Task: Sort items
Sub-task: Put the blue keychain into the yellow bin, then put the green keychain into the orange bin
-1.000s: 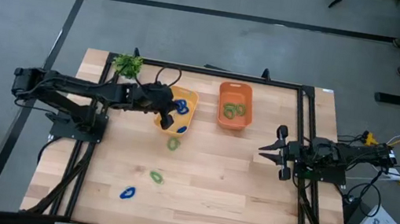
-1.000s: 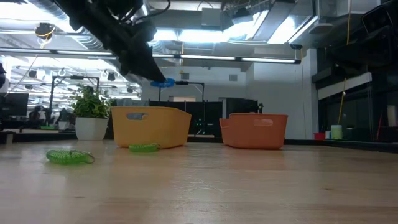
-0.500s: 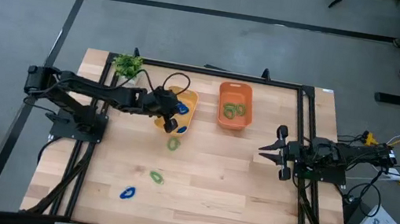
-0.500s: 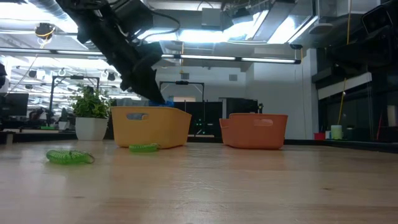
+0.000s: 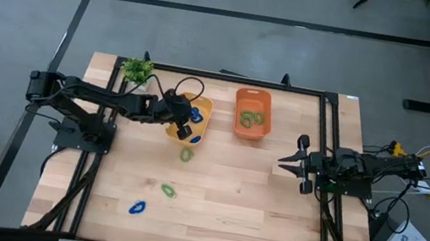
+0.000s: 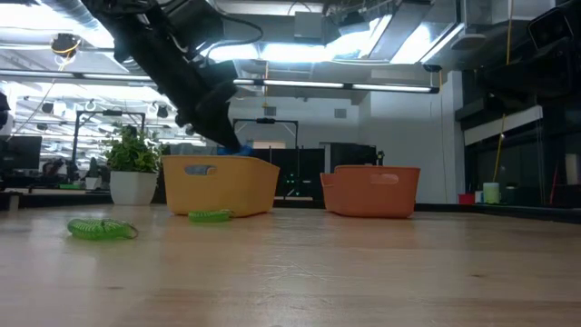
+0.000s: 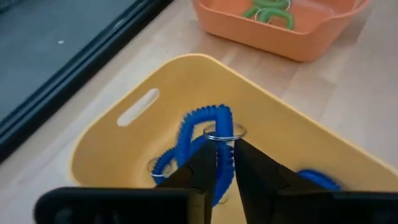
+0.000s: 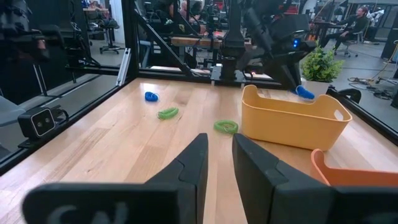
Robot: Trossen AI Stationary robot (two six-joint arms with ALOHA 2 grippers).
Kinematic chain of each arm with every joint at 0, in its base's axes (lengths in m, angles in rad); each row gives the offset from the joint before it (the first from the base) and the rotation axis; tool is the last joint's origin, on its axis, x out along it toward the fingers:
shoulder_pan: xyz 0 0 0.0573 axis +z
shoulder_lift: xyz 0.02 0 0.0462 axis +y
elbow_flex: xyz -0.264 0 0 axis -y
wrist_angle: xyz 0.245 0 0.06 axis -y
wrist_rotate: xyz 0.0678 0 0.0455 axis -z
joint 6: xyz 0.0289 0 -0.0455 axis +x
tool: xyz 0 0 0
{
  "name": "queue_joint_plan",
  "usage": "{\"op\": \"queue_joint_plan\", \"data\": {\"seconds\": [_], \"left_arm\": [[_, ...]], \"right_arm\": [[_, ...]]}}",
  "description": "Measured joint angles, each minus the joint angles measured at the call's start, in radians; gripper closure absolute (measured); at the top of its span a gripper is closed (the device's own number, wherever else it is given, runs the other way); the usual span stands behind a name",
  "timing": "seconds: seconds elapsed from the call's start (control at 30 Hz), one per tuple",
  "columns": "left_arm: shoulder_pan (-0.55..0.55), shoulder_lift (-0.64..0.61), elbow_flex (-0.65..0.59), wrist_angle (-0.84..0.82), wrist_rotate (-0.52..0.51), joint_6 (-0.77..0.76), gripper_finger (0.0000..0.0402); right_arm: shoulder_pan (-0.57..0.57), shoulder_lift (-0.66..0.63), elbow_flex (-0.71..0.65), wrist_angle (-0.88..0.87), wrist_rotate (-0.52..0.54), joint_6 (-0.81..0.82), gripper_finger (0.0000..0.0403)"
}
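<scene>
My left gripper (image 5: 187, 123) reaches from the table's left over the yellow bin (image 5: 203, 104) and is starting to open on a blue coil ring (image 7: 198, 119). Another blue ring (image 7: 314, 177) lies in that bin. Green rings (image 5: 253, 118) lie in the orange bin (image 5: 239, 99). Flat on the table are two green rings (image 5: 186, 155) (image 5: 168, 189) and one blue ring (image 5: 136, 207). My right gripper (image 5: 281, 159) waits at the table's right, its fingers close together and touching nothing. My left gripper has the blue coil ring between its two fingers, right by the ring's small metal loop (image 7: 217, 132). The fingers (image 7: 202, 165) slant down from the table's left. The coil loops out past the fingertips inside the yellow bin (image 7: 124, 143). Whether it touches the bin's floor, I cannot tell.
A potted leafy plant (image 5: 136, 69) stands at the far left corner, behind the yellow bin. The two bins sit side by side near the far edge. Bare wood stretches across the near half and between the bins and my right arm.
My left gripper came down with the blue ring from above the yellow bin to the level of its rim, while the arm stretched out toward the bin. It has begun to open slightly with the ring still at its fingertips and has kept still over the last half second.
</scene>
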Motion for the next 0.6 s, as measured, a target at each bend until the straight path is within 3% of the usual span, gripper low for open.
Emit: {"op": "queue_joint_plan", "data": {"seconds": [0.37,0.6], "left_arm": [[0.0,0.0,0.0,-0.005,-0.044,0.029,0.0283],[-0.003,-0.009,0.0,0.009,0.042,-0.004,0.0277]], "right_arm": [[0.0,0.0,0.0,0.0,0.0,0.0,0.0327],[0.0,0.0,0.0,0.0,0.0,0.0,0.0327]]}}
